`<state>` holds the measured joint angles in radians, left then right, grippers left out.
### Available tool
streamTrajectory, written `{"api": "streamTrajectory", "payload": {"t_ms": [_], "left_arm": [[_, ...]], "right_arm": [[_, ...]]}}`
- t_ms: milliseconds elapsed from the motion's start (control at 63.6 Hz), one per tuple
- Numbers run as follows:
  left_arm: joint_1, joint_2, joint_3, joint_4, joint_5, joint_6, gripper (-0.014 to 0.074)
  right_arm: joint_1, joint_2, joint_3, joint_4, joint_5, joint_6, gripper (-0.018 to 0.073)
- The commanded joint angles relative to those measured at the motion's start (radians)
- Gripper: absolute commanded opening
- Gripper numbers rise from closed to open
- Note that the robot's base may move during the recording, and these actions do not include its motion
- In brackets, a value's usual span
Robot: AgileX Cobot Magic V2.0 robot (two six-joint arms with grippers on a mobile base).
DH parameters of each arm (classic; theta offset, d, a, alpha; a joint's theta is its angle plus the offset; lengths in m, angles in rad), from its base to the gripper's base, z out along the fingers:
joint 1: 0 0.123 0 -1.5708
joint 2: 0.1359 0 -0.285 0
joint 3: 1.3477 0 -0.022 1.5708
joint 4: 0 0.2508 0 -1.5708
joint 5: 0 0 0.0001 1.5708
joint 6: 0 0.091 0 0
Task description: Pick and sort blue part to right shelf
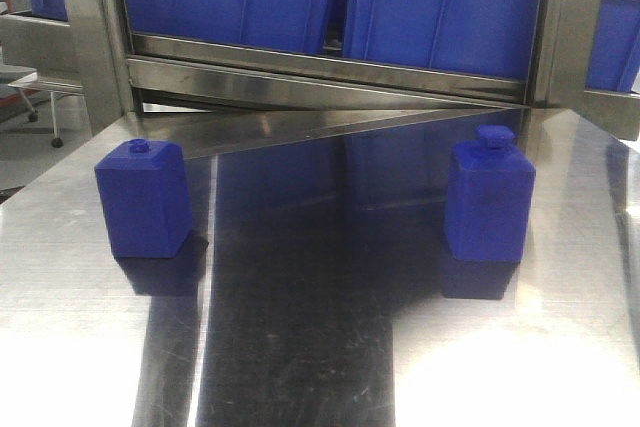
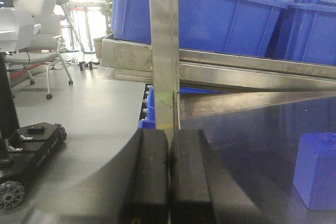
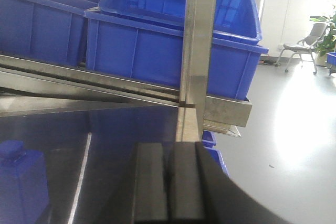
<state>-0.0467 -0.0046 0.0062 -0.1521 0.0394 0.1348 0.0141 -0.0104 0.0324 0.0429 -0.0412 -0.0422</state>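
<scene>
Two blue blocks stand upright on the steel table [image 1: 320,347], well apart. Blue part [image 1: 490,205] at right, squatter block [image 1: 143,199] at left, both in front of the shelf [image 1: 330,72]. Left gripper [image 2: 168,182] and right gripper [image 3: 169,182]: fingers pressed together, nothing held.

Upright on the steel table [image 1: 300,337] — blue part [image 1: 490,205] right; squatter blue block [image 1: 143,202] left, well apart.

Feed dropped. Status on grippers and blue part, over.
Left gripper shut, empty. Right gripper shut, empty. Blue part upright on table, untouched. Squatter blue block apart.
</scene>
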Motion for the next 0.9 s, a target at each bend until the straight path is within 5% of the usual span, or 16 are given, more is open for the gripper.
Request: {"api": "streamTrajectory", "payload": {"t_ms": [0, 518, 880], "left_arm": [[-0.004, -0.023, 0.025, 0.001, -0.085, -0.011, 0.0125], [-0.004, -0.023, 0.025, 0.001, -0.085, -0.011, 0.0125], [-0.004, -0.023, 0.025, 0.001, -0.085, -0.011, 0.0125]], "right_arm": [[-0.006, -0.022, -0.024, -0.008, -0.084, -0.006, 0.0032], [-0.006, -0.021, -0.030, -0.008, -0.075, -0.006, 0.0032], [-0.006, 0.029, -0.229, -0.006, 0.242, -0.006, 0.0032]]}}
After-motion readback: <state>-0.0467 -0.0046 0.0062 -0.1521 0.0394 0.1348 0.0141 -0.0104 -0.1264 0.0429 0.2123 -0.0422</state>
